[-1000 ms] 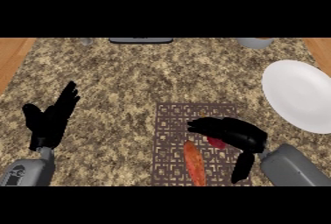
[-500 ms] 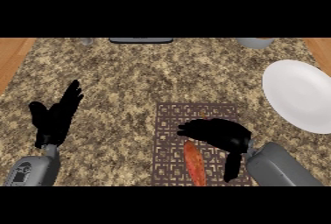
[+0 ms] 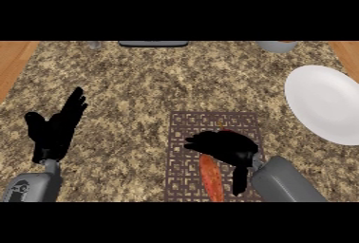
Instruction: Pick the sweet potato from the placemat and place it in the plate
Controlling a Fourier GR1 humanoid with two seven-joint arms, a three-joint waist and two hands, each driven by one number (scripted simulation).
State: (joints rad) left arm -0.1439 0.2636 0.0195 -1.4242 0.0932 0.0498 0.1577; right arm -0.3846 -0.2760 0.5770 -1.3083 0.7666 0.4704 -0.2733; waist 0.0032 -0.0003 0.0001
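Observation:
An orange-red sweet potato lies lengthwise on the brown patterned placemat, low in the head view. My right hand hovers over a red item just beyond its upper end, fingers reaching left past that end; whether they touch it is not visible. The thumb hangs down to the right of the potato. A white plate sits at the counter's right edge, far from the hand. My left hand rests open at the left, fingers up.
A dark flat object and a grey bowl sit along the counter's far edge. Wooden floor shows beyond the left side and the upper right corner.
My right hand has slid left and toward me across the placemat, coming down over the red item just beyond the sweet potato's upper end. The left hand has barely shifted.

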